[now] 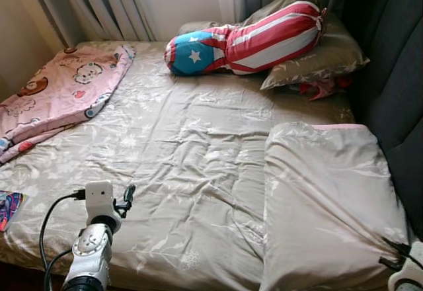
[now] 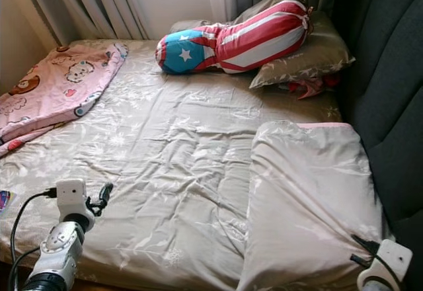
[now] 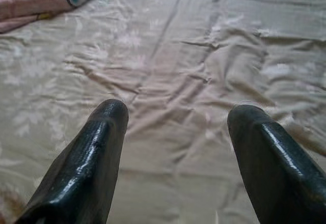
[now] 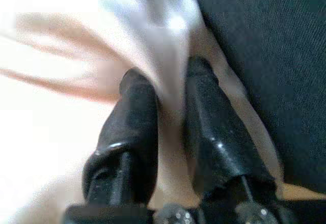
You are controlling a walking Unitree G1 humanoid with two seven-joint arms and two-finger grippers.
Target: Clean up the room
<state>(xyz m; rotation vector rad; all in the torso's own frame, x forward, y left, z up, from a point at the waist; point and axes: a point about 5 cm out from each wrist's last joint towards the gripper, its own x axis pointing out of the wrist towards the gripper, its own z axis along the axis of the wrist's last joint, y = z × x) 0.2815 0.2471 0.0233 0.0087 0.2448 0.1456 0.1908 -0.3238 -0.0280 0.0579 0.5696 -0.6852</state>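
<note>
1. The right gripper (image 4: 170, 107) is pinched on a fold of the beige pillow (image 1: 330, 198), its two black fingers (image 4: 133, 132) drawn close with the pale cloth squeezed between them; in the head views it sits at the pillow's near right corner, hard by the dark upholstered headboard (image 1: 396, 92)
2. The left gripper (image 3: 175, 117) stands wide apart, holding nothing, and its fingers (image 3: 97, 152) point out over the creased beige sheet (image 1: 185, 152) of the bed; the tips are clear of the sheet
3. In the head views the left gripper (image 1: 125, 198) is over the near left part of the bed, with a black cable (image 1: 49, 221) looping from its wrist
4. The held pillow lies flat on the right side of the bed, its long edge against the headboard, with a thin pink rim showing at its far end
5. A red, white and blue bolster (image 1: 244, 43) with a white star lies across the far end of the bed, leaning on a second beige pillow (image 1: 324, 56); something red (image 1: 317, 89) peeks from under that pillow
6. A pink cartoon-print blanket (image 1: 59, 92) is bunched at the far left corner, well apart from both grippers
7. A small colourful item (image 1: 10, 208) rests at the left edge of the bed, near the left arm
8. Grey curtains (image 1: 99, 3) hang behind the bed
</note>
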